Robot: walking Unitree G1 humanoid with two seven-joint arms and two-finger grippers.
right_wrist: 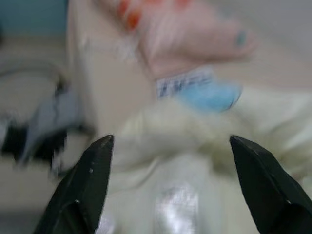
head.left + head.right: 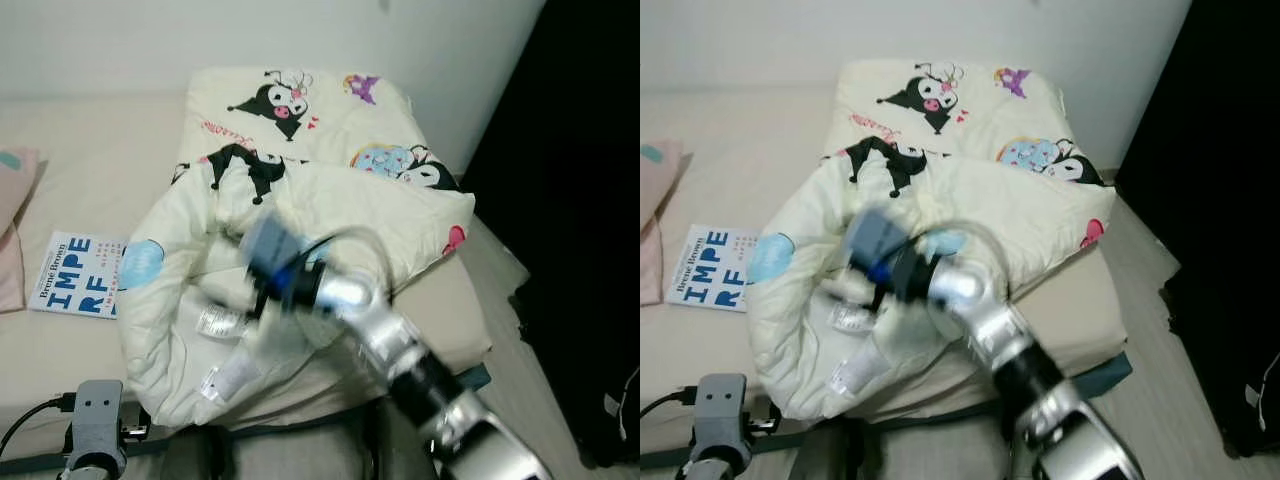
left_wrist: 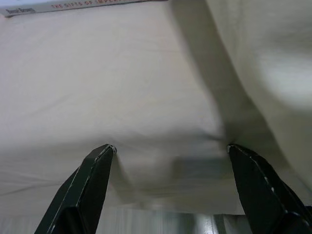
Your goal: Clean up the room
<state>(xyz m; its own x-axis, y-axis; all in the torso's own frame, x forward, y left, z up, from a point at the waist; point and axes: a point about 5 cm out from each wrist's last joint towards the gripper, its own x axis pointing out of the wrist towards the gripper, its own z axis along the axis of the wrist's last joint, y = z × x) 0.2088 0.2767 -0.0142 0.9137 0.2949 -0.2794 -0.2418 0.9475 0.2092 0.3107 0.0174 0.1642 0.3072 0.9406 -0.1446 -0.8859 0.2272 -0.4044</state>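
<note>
Across the bed's (image 2: 90, 150) right half you have the cream cartoon-print quilt (image 2: 330, 200), bunched toward the front edge. Your blurred right gripper (image 1: 168, 146) hangs over its crumpled front folds, fingers spread apart. At the front-left edge, the left gripper (image 3: 168, 151) gapes above bare sheet. The book (image 2: 82, 275), near the left edge, is partly covered.

Right gripper (image 1: 170, 141) outstretched, jaws wide; left gripper (image 3: 168, 148) low, jaws apart
</note>
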